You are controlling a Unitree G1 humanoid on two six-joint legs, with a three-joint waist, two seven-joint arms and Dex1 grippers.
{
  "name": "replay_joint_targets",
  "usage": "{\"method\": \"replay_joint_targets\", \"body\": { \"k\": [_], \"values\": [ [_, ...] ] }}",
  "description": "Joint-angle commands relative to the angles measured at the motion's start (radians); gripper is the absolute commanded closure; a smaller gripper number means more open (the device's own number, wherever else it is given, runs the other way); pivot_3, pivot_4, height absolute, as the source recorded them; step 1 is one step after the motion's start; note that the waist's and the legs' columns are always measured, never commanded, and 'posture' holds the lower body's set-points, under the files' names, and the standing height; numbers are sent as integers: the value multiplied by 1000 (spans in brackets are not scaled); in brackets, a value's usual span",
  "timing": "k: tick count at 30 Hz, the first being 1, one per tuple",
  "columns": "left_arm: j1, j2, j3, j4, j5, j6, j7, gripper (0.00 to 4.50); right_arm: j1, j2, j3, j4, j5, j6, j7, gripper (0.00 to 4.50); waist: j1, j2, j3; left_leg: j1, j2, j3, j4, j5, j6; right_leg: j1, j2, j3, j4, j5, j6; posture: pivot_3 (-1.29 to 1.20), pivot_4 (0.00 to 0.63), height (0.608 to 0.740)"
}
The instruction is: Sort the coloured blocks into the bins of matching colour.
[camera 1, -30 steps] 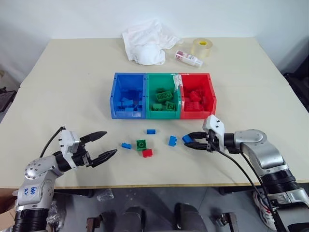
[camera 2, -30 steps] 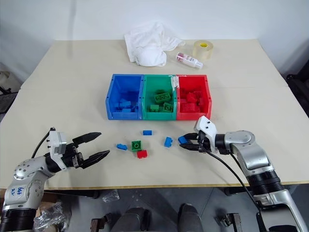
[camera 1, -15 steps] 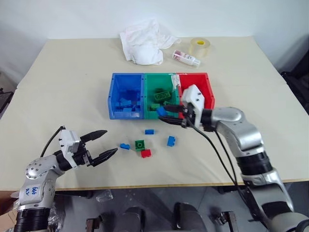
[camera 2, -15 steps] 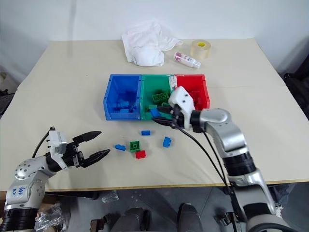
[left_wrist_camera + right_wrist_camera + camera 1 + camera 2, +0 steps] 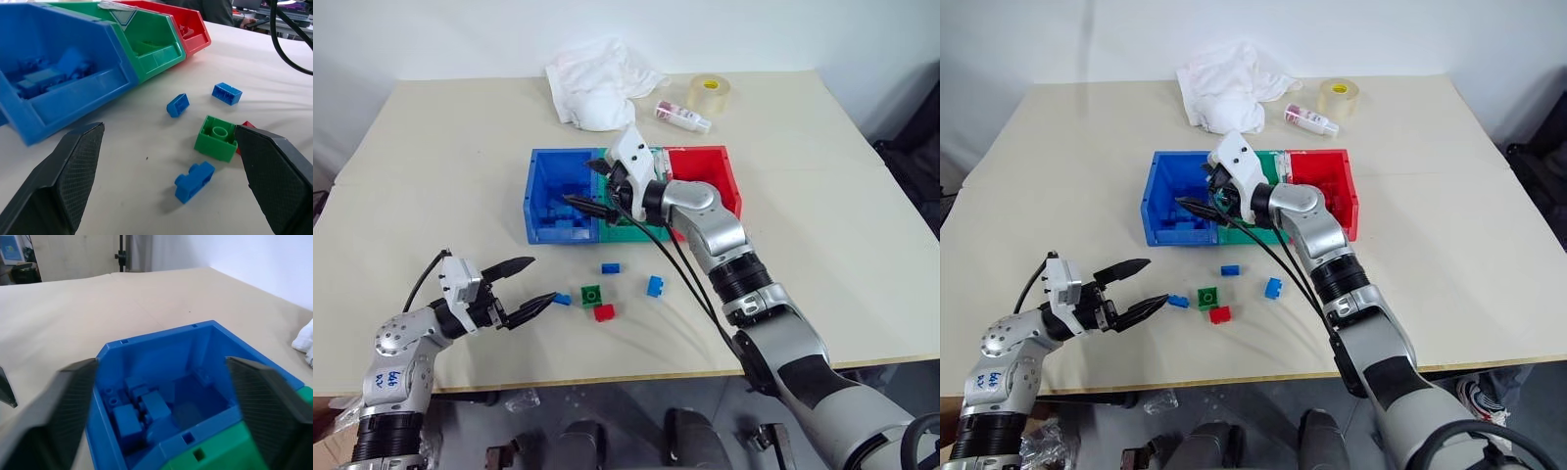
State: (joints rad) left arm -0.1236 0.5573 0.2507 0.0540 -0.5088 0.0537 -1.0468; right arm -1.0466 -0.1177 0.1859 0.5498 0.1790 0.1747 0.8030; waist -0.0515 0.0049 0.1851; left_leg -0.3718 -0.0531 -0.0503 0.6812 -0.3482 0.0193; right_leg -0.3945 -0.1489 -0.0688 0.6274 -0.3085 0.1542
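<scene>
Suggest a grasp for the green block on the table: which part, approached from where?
Take the green block across two opposite flat side walls, jaws descending from above. It sits stud-down and squarish; the red block touches one corner, so probably close on the faces clear of it.

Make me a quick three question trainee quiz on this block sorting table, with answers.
1. True or false: the right tool is open over the blue bin.
2. Which loose block lies closest to the left tool? A: green block B: red block C: a small blue block
3. How many blocks lie loose on the table?

Key: 1 true; 2 C; 3 five.
</scene>
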Motion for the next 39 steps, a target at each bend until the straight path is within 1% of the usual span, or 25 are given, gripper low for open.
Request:
{"method": "replay_joint_targets", "body": {
  "k": [1, 5, 8, 9, 11, 13, 15, 17, 19, 23, 27, 33, 37, 39],
  "values": [
    [-14, -1, -1, 4, -4, -19, -8, 0, 76, -62, -17, -182, 42, 30, 84, 32, -1, 0, 0, 0, 0, 0, 0, 0, 0, 0, 0, 0, 0, 0, 0, 0, 150, 740],
    [-36, -5, -12, 28, -1, -23, -17, 0, 229, -189, -12, -429, 110, 135, 204, 32, 0, 0, 0, 0, 0, 0, 0, 0, 0, 0, 0, 0, -1, 0, 0, 0, 150, 740],
    [-51, -5, -21, 53, 3, -31, -28, 0, 347, -297, -53, -581, 181, 202, 267, 32, 8, 0, 0, 0, 0, 1, 0, 0, 0, 0, 0, 0, -1, 0, 0, 0, 150, 740],
    [-54, -4, -23, 59, 4, -34, -31, 0, 386, -338, -63, -625, 202, 222, 290, 32, 13, 0, 0, 0, 0, 1, 0, 0, 0, 1, 0, 0, -1, 0, 0, 0, 150, 740],
    [-62, -2, -25, 74, 5, -39, -36, 0, 491, -459, -101, -713, 234, 274, 342, 32, 24, 0, 0, 0, 0, 1, 0, 0, 0, 1, 0, 1, -2, 0, 0, 0, 150, 740],
    [-65, 0, -25, 82, 6, -43, -40, 0, 561, -538, -134, -763, 253, 307, 349, 32, 28, 0, 0, 0, 0, 2, 1, 0, 1, 1, -1, 1, -3, 0, 0, 0, 150, 740],
    [-66, 5, -23, 88, 5, -45, -46, 0, 620, -594, -178, -794, 273, 332, 345, 32, 32, 0, 0, 0, 0, 3, 1, 0, 1, 2, -1, 1, -4, 0, 0, 0, 150, 740],
    [-64, 13, -16, 96, 3, -47, -55, 0, 710, -673, -240, -825, 290, 352, 365, 32, 37, 0, 0, 0, 1, 4, 2, 0, 1, 2, 0, 2, -5, 0, 0, 0, 150, 740],
    [-61, 19, -12, 101, 2, -49, -61, 0, 764, -719, -273, -843, 302, 361, 373, 32, 43, 0, 0, 0, 1, 5, 1, 0, 1, 2, 0, 1, -6, 0, 0, 0, 150, 740],
    [-58, 22, -11, 99, 1, -50, -60, 0, 783, -738, -283, -851, 312, 367, 359, 32, 48, 0, 0, 0, 2, 8, 2, 0, 1, 2, 0, 2, -7, 0, 0, 0, 150, 740],
    [-60, 19, -11, 96, 2, -50, -57, 0, 748, -717, -244, -839, 295, 377, 334, 32, 52, 0, 0, 0, 2, 7, 2, 0, 1, 2, 0, 2, -7, 0, 0, 0, 150, 740],
    [-37, 1, -9, 49, -3, -46, -20, 0, 644, -607, -102, -771, 211, 378, 242, 32, 50, 0, 0, 0, 2, 6, 2, 0, 1, 2, 0, 2, -6, 0, 0, 0, 150, 740],
    [-6, -7, -9, 15, -6, -39, 0, 0, 590, -536, -9, -703, 153, 366, 217, 32, 49, 0, 0, 0, 2, 6, 2, 0, 1, 2, 0, 2, -6, 0, 0, 0, 150, 740],
    [-1, -10, -9, 7, -6, -37, 10, 0, 572, -508, 14, -675, 138, 347, 215, 32, 50, 0, 0, 0, 2, 6, 2, 0, 1, 2, 0, 1, -6, 0, 0, 0, 150, 740]
  ]
}}
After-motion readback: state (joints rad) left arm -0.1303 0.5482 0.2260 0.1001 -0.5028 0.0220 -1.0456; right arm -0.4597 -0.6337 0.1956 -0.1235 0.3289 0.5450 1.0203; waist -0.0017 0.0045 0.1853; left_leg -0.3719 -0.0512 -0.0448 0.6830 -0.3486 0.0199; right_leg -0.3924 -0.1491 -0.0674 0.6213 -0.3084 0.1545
